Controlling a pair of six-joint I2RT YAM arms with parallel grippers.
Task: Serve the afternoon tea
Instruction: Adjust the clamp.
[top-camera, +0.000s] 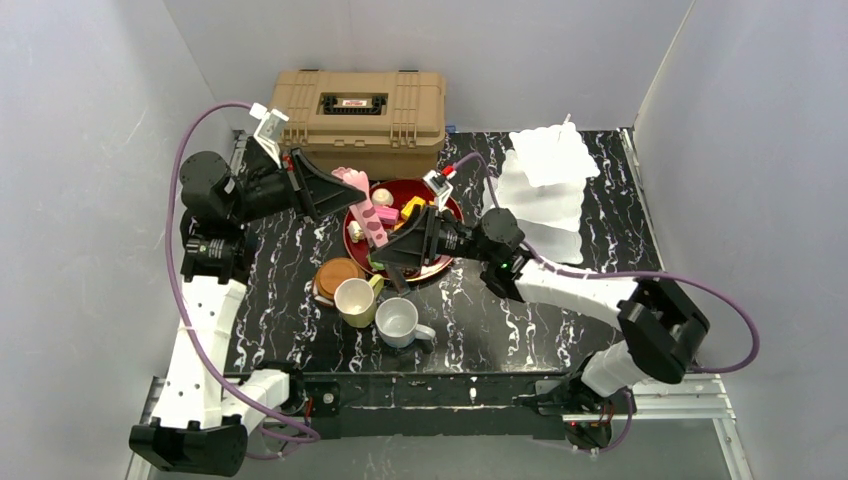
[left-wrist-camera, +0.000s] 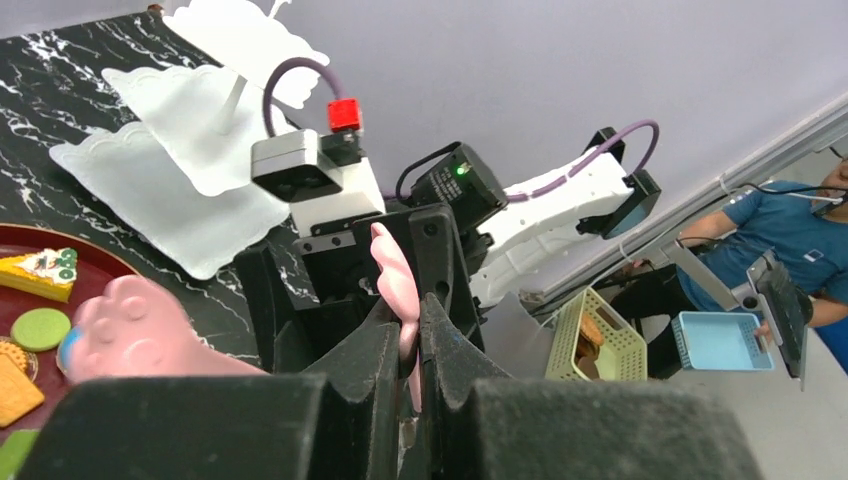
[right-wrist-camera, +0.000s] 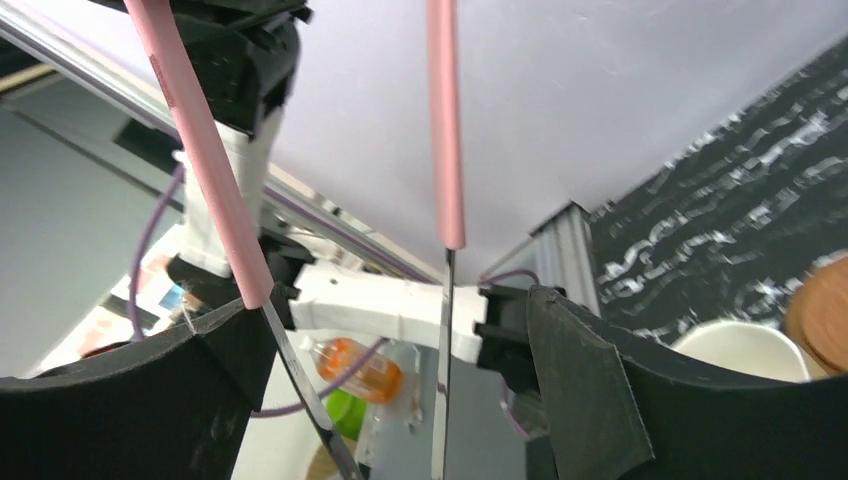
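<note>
Colourful toy pastries (top-camera: 385, 215) lay heaped on the dark red round plate (left-wrist-camera: 40, 243), none on the white tiered stand (top-camera: 545, 190), so serving looked barely begun. The pale yellow mug (top-camera: 354, 300) and white mug (top-camera: 400, 320) stood beside the brown round coaster (top-camera: 338, 275). Jaws of the left gripper (top-camera: 338, 192) pinched the pink-tipped metal tongs (top-camera: 350, 180); those of the right gripper (top-camera: 385, 252) gaped wide around them, seemingly gripping nothing

Tan toolbox (top-camera: 360, 118) at back; white tiered stand (top-camera: 545, 185) right; pink-handled tongs (left-wrist-camera: 395, 285) before toolbox.
</note>
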